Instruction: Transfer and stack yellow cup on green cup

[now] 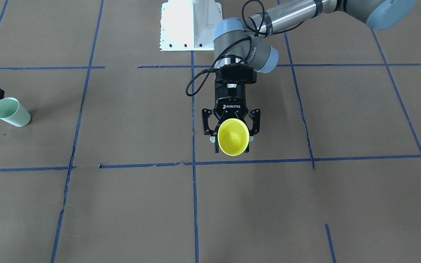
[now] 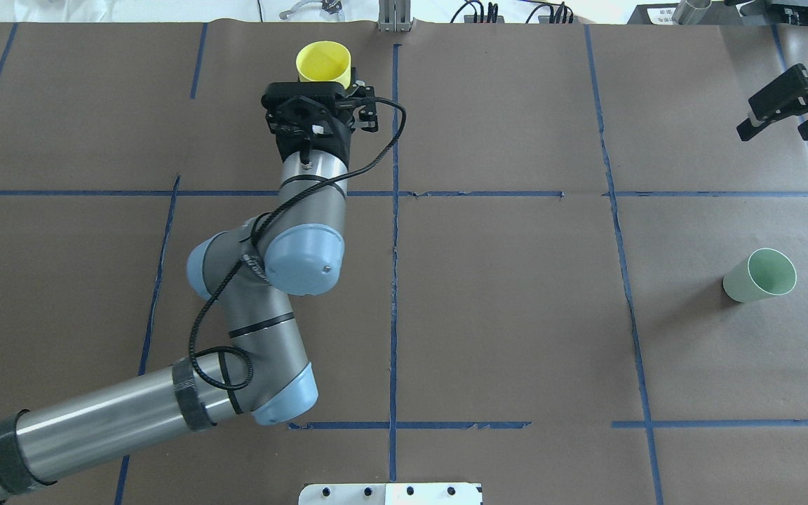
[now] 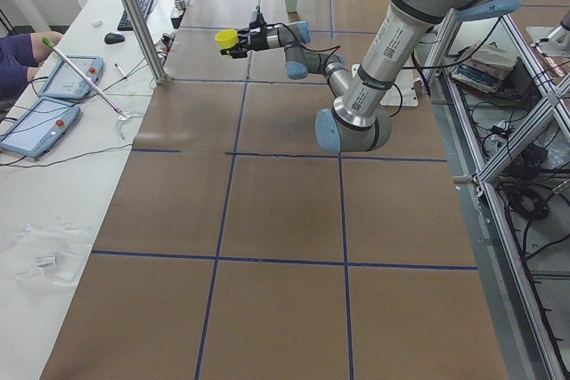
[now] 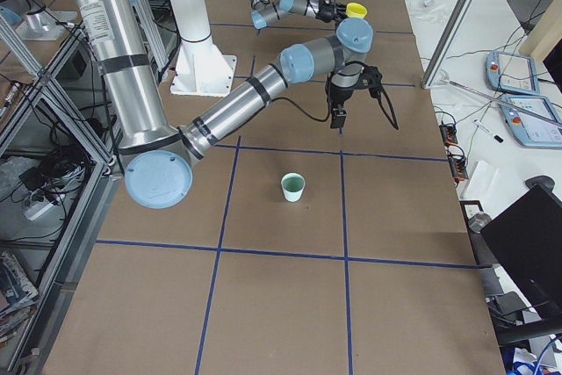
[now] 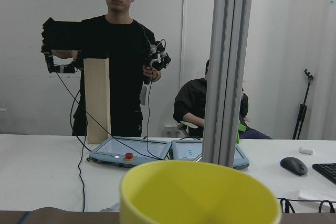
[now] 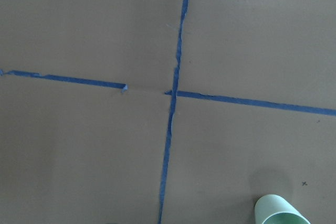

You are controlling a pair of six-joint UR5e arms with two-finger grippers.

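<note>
A: In the front-facing view a smooth, tapered yellow cup (image 1: 233, 137) is seen clamped, mouth toward the camera, between the fingers (image 1: 216, 147) of the left gripper (image 1: 232, 146), above the brown paper counter (image 1: 122, 204).

B: And the green cup (image 1: 11, 112)?

A: It is stood upright, well apart. From overhead, the right gripper (image 2: 783, 125) is shown with fingers spread, empty. By each wrist camera only a cup rim is caught: yellow left, green right.
</note>
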